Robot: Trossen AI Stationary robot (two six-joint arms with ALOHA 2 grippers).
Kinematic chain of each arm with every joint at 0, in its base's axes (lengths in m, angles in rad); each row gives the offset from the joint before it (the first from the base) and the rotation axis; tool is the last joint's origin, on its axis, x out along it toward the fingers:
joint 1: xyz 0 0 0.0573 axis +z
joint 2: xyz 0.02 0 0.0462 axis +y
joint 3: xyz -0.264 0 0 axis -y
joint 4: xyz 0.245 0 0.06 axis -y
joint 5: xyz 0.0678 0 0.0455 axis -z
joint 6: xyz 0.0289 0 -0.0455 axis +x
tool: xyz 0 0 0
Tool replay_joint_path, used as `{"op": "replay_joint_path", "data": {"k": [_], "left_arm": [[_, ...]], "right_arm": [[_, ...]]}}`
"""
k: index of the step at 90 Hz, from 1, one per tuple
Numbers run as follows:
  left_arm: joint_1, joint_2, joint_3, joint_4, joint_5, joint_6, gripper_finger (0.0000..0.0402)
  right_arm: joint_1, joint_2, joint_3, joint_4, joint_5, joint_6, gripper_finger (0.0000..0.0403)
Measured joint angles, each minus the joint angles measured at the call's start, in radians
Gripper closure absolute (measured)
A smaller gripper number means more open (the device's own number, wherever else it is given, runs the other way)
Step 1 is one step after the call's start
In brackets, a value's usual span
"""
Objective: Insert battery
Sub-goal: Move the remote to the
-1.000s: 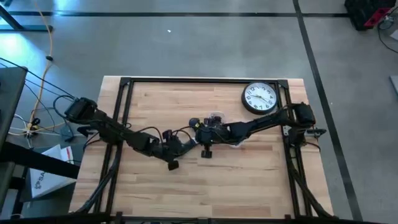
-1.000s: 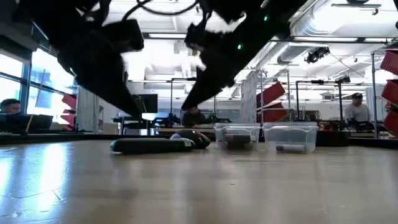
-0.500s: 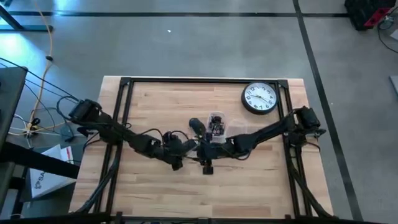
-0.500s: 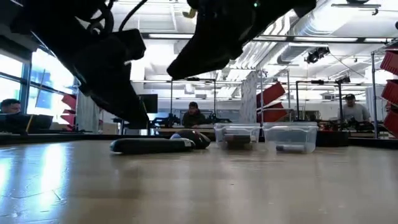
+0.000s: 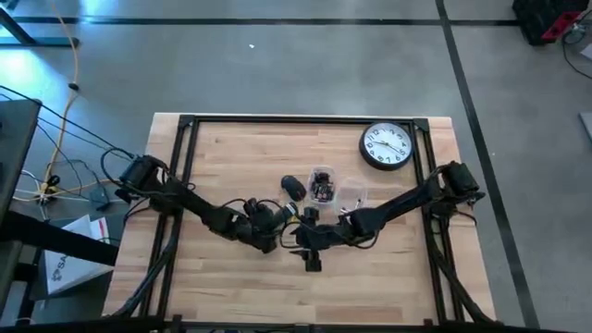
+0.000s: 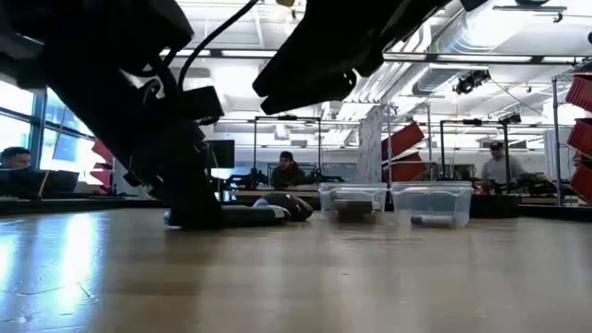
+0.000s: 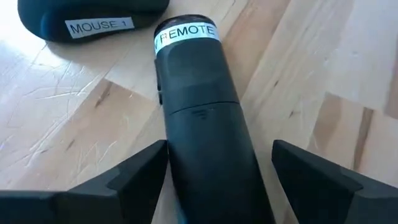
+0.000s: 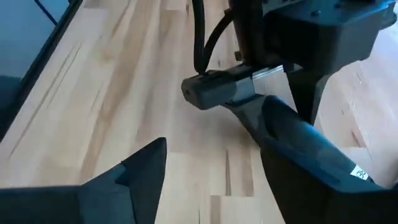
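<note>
A black remote (image 7: 199,106) with a "REMOTE" label lies flat on the wooden table (image 5: 388,277), and the black mouse (image 7: 93,18) is just beyond its end. In the low view the remote (image 6: 245,215) rests along the table left of the mouse (image 6: 294,205). My left gripper (image 7: 221,149) is open, with one finger on each side of the remote's near part; I cannot tell whether either finger touches it. My right gripper (image 8: 214,124) is open with nothing in it, above the table on the near side of the left gripper (image 5: 277,222). I cannot pick out a battery on its own.
A clear tub (image 5: 322,183) holding small dark pieces and a second clear tub (image 5: 352,194) stand right of the mouse (image 5: 293,187). A wall clock (image 5: 386,146) lies at the far right. A black frame (image 5: 185,148) runs along the table's edges. People are in the room behind.
My right gripper has drawn back from the remote toward the table's near edge. My left gripper has come down low over the table at the remote's left end. The remote has stayed where it lay.
</note>
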State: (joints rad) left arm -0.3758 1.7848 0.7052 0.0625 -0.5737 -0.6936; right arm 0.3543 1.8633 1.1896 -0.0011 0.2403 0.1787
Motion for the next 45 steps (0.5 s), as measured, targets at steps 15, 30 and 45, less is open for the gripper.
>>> {"op": "replay_joint_path", "data": {"k": [15, 30, 45], "left_arm": [[-0.012, 0.010, 0.000, 0.000, -0.033, -0.026, 0.0151], [-0.011, 0.001, -0.001, -0.011, -0.028, -0.039, 0.0219], [-0.013, -0.044, -0.005, -0.033, 0.028, -0.030, 0.0241]], "right_arm": [[0.002, 0.000, 0.000, -0.010, 0.032, -0.034, 0.0179], [0.001, -0.007, 0.000, -0.034, 0.049, -0.124, 0.0181], [0.001, -0.020, 0.000, -0.072, 0.081, -0.280, 0.0181]]}}
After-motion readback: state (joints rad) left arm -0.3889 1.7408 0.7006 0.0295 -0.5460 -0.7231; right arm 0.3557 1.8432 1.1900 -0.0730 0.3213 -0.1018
